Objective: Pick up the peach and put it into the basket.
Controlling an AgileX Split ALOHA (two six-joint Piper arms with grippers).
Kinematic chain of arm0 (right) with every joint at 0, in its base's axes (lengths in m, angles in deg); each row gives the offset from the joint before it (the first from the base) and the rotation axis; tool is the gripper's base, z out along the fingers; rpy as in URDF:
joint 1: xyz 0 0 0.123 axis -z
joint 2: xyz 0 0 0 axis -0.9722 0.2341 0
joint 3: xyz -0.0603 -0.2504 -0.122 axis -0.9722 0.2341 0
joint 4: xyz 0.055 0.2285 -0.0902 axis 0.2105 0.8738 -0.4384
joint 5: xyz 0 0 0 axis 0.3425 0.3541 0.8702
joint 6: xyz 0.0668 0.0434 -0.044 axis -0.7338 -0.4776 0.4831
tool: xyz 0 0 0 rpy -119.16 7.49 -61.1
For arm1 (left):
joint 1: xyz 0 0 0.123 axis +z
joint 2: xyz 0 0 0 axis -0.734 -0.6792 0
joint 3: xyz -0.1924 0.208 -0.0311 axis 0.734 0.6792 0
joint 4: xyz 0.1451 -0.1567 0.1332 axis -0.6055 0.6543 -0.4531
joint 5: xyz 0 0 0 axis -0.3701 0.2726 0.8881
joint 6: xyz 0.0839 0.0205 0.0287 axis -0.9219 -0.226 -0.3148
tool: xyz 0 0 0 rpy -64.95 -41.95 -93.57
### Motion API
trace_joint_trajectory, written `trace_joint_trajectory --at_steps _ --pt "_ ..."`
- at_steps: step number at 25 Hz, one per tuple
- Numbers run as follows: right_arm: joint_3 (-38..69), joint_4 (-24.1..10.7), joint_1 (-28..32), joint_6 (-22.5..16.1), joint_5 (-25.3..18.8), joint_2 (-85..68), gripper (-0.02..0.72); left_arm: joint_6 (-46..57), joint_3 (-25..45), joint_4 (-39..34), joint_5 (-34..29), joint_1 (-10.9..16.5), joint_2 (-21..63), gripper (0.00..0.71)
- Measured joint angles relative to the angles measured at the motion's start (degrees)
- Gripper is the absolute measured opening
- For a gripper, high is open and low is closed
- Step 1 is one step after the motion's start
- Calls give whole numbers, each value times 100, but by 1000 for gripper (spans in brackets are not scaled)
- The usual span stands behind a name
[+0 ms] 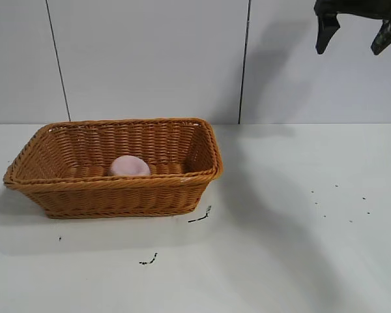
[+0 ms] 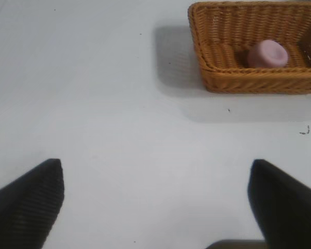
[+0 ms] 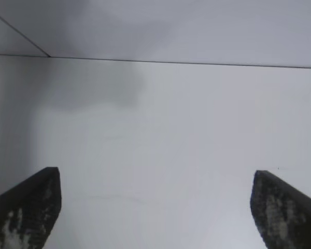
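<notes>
Pink and smooth, the peach [image 1: 130,165] lies inside the basket [image 1: 117,195], on its floor close to the front wall and a little right of its middle. The basket stands on the white bench [image 1: 280,248], toward the bench's left side and near the back edge by the wall.

The right pincer [image 1: 356,32] hangs high above the bench's back right corner, its two dark fingers [image 1: 325,32] spread apart and holding nothing. The peach is well apart from it, far below and off to the left.

In the left wrist view the left pincer [image 2: 155,202] has its fingers [image 2: 28,199] wide apart, empty, over bare bench; the basket with the peach [image 2: 268,53] is well ahead of it and off to one side. A few dark specks [image 1: 202,215] lie on the bench by the basket's front right corner.
</notes>
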Motion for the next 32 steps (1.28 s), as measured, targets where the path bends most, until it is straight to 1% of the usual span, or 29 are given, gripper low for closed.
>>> trace_joint_trajectory --at_steps 6,12,13,16,18,20,22,23,24,32 --pt "2781 38 -6 -126 -10 -2733 696 0 0 0 0 0 0 693" --pt "4957 38 -6 -131 -10 -5565 696 0 0 0 0 0 0 693" --pt "5283 38 -6 -131 66 -5952 696 0 0 0 0 0 0 693" --pt "6190 38 -6 -131 562 -7235 696 0 0 0 0 0 0 693" --pt "6638 38 -6 -131 877 -7981 696 0 0 0 0 0 0 693" --pt "7117 38 -6 -131 1065 -8662 696 0 0 0 0 0 0 693" --pt "7490 44 -6 -131 1088 -9159 696 0 0 0 0 0 0 693" --pt "7846 49 -6 -137 1040 -9578 696 0 0 0 0 0 0 693" --pt "7948 54 -6 -146 1006 -9717 696 0 0 0 0 0 0 693" --pt "8022 60 -91 -216 1022 -10291 696 0 0 0 0 0 0 693"
